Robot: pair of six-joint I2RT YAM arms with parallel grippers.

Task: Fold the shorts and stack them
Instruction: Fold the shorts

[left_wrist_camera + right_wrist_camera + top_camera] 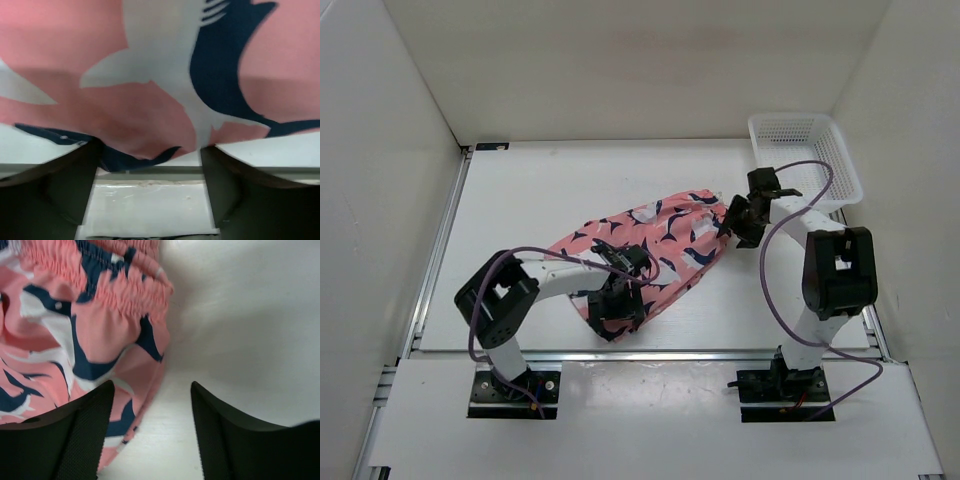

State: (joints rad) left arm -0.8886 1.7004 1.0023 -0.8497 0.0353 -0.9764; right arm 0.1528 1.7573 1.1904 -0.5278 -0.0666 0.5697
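Note:
The shorts [650, 245], salmon-pink with navy and white shark shapes, lie folded in a slanted heap at the table's middle. My left gripper [616, 305] hangs over their near left end. Its jaws stand open, and the fabric's edge [150, 130] lies between the fingertips. My right gripper [744, 218] sits at the far right end of the shorts, by the gathered waistband [120, 290]. It is open too; the cloth edge [125, 405] lies by the left finger [85, 435], and bare table shows in the gap.
A white mesh basket [807, 155] stands at the back right corner, just behind the right gripper. White walls close in the table on three sides. A metal rail [650, 352] runs along the near edge, close under the left gripper.

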